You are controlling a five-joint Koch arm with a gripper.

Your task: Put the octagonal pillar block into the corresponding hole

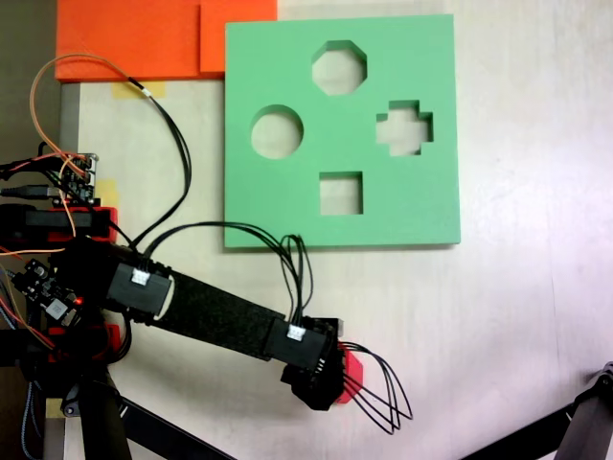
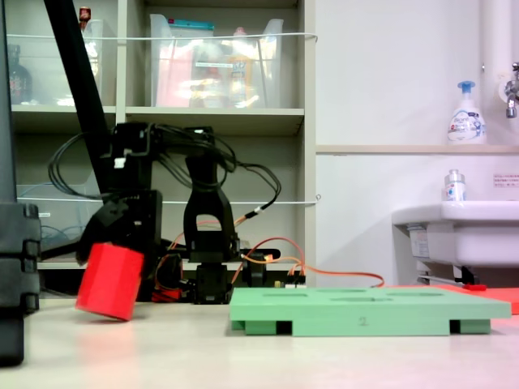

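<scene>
The gripper [image 2: 104, 235] has its jaws clenched on one red octagonal pillar block [image 2: 109, 281], tilted just above the tabletop [image 1: 517, 326], well apart from the green board's [image 1: 421, 206] single octagonal hole [image 1: 339, 68].

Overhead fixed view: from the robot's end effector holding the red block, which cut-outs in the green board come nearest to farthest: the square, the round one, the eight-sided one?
From the end effector:
1. Square cut-out, bottom of the green board, nearest.
2. Round cut-out, board's left side.
3. Eight-sided cut-out, top of the board, farthest.
</scene>
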